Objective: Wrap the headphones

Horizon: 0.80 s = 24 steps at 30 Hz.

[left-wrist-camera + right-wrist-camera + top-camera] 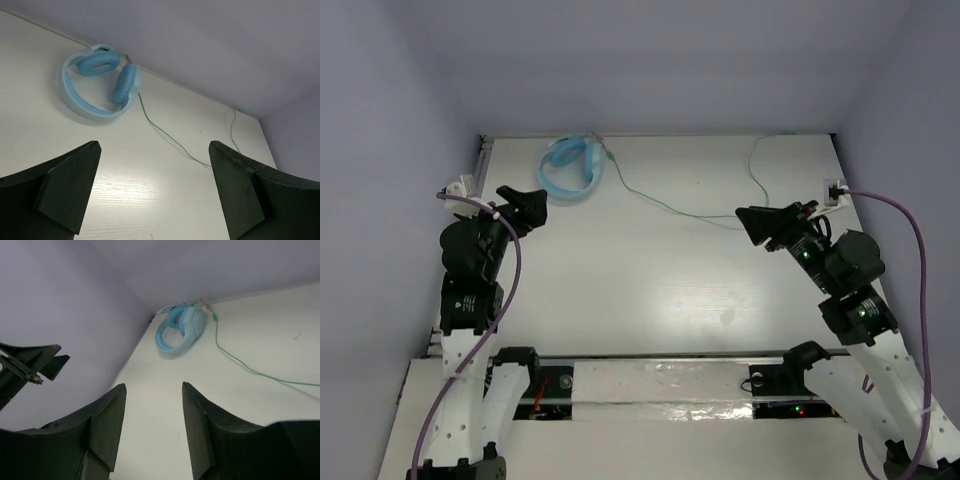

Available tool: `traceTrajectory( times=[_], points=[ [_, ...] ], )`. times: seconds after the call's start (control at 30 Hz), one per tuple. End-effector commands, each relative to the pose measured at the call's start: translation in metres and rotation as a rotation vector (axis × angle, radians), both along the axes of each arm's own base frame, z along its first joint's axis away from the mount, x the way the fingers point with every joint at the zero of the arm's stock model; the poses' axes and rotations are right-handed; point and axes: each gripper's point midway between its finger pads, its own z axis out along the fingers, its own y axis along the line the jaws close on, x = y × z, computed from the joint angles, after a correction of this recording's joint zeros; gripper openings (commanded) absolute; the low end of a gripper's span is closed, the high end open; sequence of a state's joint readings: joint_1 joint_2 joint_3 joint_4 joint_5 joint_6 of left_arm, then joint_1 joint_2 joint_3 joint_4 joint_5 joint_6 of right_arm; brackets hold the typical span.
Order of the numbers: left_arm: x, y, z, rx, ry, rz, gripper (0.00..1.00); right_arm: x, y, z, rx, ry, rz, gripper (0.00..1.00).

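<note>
The headphones [572,168] were pictured lying flat close to the far edge of the table [650,290], toward its far-left corner. Their two padded earcups [98,64] were folded inward within the curve of the headband [80,102]. The thin green cable [670,207] was left unwound. It trailed from the earcups across the far half of the surface toward the right edge, then looped back up toward the far-right corner.

The set was judged light and fairly rigid in the band, soft at the pads, and likely to slide on the smooth tabletop if pushed. The cable was judged limp, thin and hard to pinch flat against the surface. The headband was considered the firmest place to take hold, with the cable best picked up where it lay well clear of the earcups.

The left gripper [535,208] was held above the left side of the table, just short of the headphones, its jaws spread wide and empty. The right gripper [752,222] was poised near the right edge with its jaws parted and nothing between them. The cable lay well below it, and contact could not be made out.

The lavender walls [650,60] hemmed in the far edge, leaving little room behind the headphones. A purple robot cable [918,260] hung beside the right arm.
</note>
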<state>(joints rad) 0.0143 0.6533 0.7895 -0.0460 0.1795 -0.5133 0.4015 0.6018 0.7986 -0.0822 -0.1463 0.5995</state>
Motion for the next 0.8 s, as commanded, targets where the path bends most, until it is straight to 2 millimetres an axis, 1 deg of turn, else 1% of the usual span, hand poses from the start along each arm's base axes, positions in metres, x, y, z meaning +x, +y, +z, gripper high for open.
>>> traceTrajectory(
  times=[0.0,0.03,0.07,0.1,0.13,0.17,0.2,0.23,0.27,0.37,0.4,0.47,0.5,0.53,0.57,0.6,0.63,0.67,0.7,0.73,0.77],
  points=[
    [-0.001,0.006,0.005,0.019,0.004,0.032,0.88,-0.01,-0.004,0.016,0.022,-0.051,0.0,0.52],
    [0.0,0.004,0.004,0.022,0.008,0.02,0.86,-0.011,-0.005,0.017,0.023,-0.052,-0.006,0.48],
    [0.001,0.005,0.005,0.02,0.008,0.022,0.81,-0.011,-0.007,0.019,0.027,-0.054,-0.015,0.42],
    [0.002,0.006,0.004,0.019,0.012,0.028,0.76,-0.008,-0.009,0.019,0.031,-0.048,-0.034,0.29],
    [0.002,0.007,0.005,0.013,0.008,0.036,0.67,-0.006,-0.011,0.018,0.044,-0.036,-0.047,0.24],
    [0.003,0.007,0.003,0.006,0.01,0.041,0.5,-0.005,-0.012,0.014,0.055,-0.022,-0.058,0.15],
    [0.004,0.008,0.003,0.003,0.01,0.042,0.39,-0.004,-0.014,0.015,0.064,-0.03,-0.069,0.0],
    [0.005,0.007,0.003,0.001,0.011,0.039,0.23,-0.004,-0.013,0.015,0.066,-0.035,-0.068,0.0],
    [0.006,0.007,0.001,0.006,0.016,0.038,0.0,-0.004,-0.013,0.015,0.068,-0.039,-0.066,0.0],
    [0.012,0.012,-0.005,0.0,0.028,0.067,0.0,0.0,-0.011,0.014,0.065,-0.037,-0.066,0.0],
    [0.018,0.011,-0.009,-0.012,0.039,0.066,0.0,0.009,-0.008,0.005,0.048,-0.003,-0.069,0.0],
    [0.03,0.011,-0.011,-0.036,0.061,0.073,0.0,0.017,-0.002,0.004,0.031,0.023,-0.059,0.0],
    [0.044,0.012,-0.021,-0.052,0.096,0.079,0.0,0.022,0.002,0.002,0.026,0.033,-0.047,0.0],
    [0.053,0.019,-0.021,-0.059,0.092,0.121,0.0,0.03,0.01,-0.005,0.012,0.062,-0.023,0.0],
    [0.06,0.019,-0.023,-0.064,0.096,0.139,0.0,0.033,0.013,-0.006,0.01,0.067,-0.016,0.01],
    [0.07,0.015,-0.034,-0.069,0.128,0.151,0.0,0.037,0.015,-0.008,0.011,0.069,-0.012,0.03],
    [0.078,0.029,-0.034,-0.077,0.115,0.244,0.0,0.041,0.019,-0.016,0.002,0.094,-0.01,0.05],
    [0.086,0.032,-0.033,-0.079,0.116,0.265,0.01,0.045,0.02,-0.011,0.008,0.078,-0.017,0.08],
    [0.103,0.029,-0.056,-0.075,0.193,0.275,0.06,0.048,0.019,-0.012,0.002,0.074,-0.027,0.17],
    [0.111,0.025,-0.069,-0.063,0.24,0.293,0.1,0.052,0.018,-0.014,-0.008,0.077,-0.04,0.2],
    [0.124,0.021,-0.057,-0.053,0.228,0.298,0.29,0.055,0.019,-0.017,-0.015,0.085,-0.045,0.25]
  ],
)
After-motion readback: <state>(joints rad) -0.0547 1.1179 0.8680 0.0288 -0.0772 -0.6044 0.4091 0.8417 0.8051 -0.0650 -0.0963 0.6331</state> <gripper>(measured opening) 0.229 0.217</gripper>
